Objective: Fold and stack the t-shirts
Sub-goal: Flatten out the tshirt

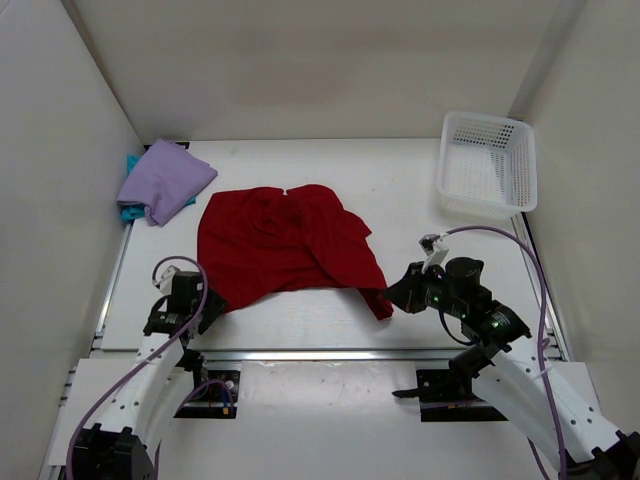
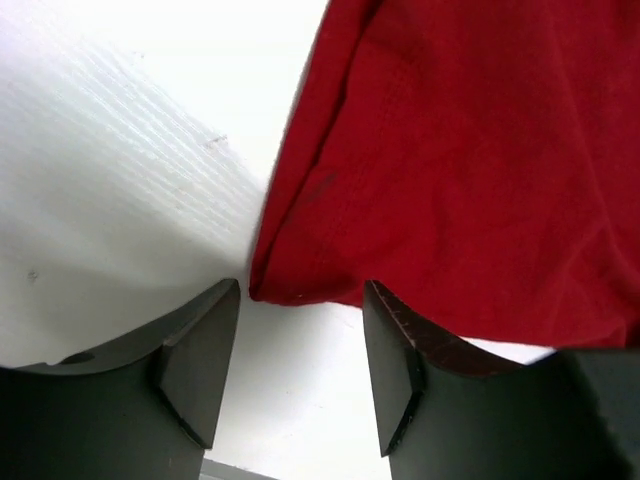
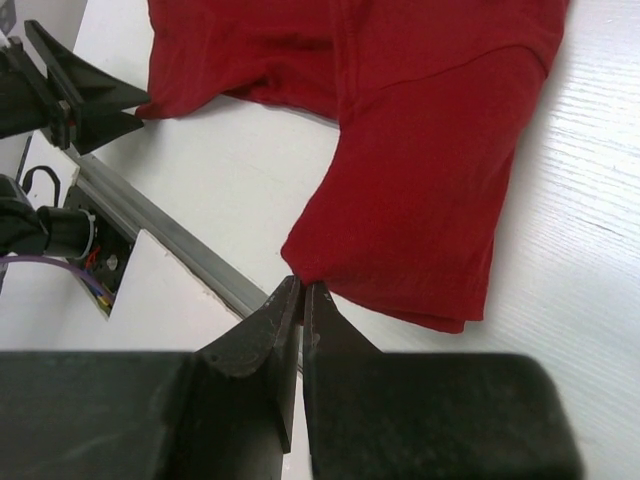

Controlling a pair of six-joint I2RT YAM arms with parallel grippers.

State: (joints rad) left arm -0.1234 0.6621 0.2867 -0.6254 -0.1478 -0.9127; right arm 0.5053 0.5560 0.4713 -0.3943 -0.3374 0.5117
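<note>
The rumpled red t-shirt [image 1: 285, 245] sprawls on the white counter [image 1: 400, 170], its sleeve corner pinched in the closed right pincer [image 3: 302, 285], left pincer [image 2: 300, 292] gaping wide and empty at its hem, folded lavender t-shirt [image 1: 165, 180] and plastic lattice basket [image 1: 450, 200] well clear.

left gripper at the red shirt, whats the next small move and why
Probably ease the left gripper forward and close on the deep red cloth t-shirt: its fingers stand open just short of a corner, while the right gripper pinches the sleeve.

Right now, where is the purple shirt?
In the top view, the purple shirt lies at the far left corner of the table, on top of the teal shirt, just left of the spread-out red shirt.
</note>
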